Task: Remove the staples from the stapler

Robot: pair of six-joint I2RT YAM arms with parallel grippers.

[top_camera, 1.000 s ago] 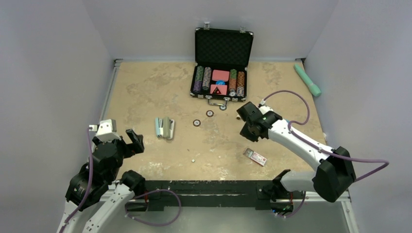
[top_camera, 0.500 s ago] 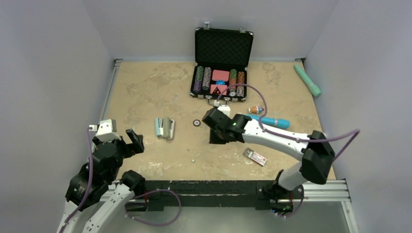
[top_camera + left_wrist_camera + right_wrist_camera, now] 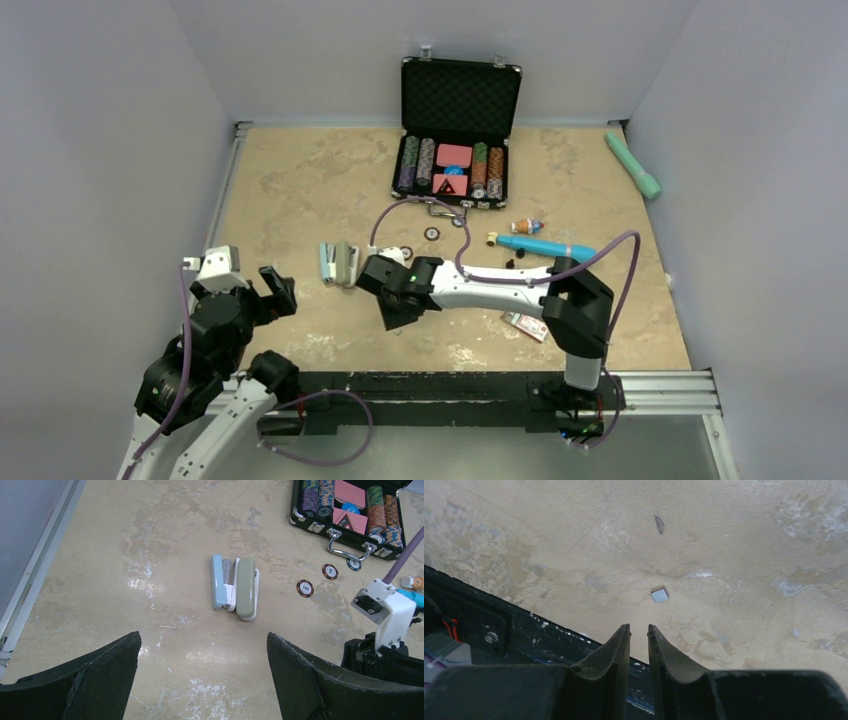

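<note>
The stapler [image 3: 339,263] lies swung open on the table, its blue half and its grey-green half side by side; it also shows in the left wrist view [image 3: 235,586]. My left gripper [image 3: 270,290] is open and empty, near the front left edge, well short of the stapler [image 3: 203,635]. My right gripper [image 3: 392,318] hangs low over the table just right of the stapler, its jaws nearly together with nothing between them [image 3: 638,626]. A small grey strip of staples [image 3: 659,595] lies on the table just beyond its fingertips.
An open black poker chip case [image 3: 460,140] stands at the back. Loose chips [image 3: 431,234] lie in front of it. A blue marker [image 3: 545,247], a small staple box [image 3: 525,325] and a green tube [image 3: 633,165] lie to the right. The black front rail [image 3: 474,615] runs below the right fingers.
My right arm has swung left across the table, from the right side to just beside the stapler. The left arm and the stapler have not moved.
</note>
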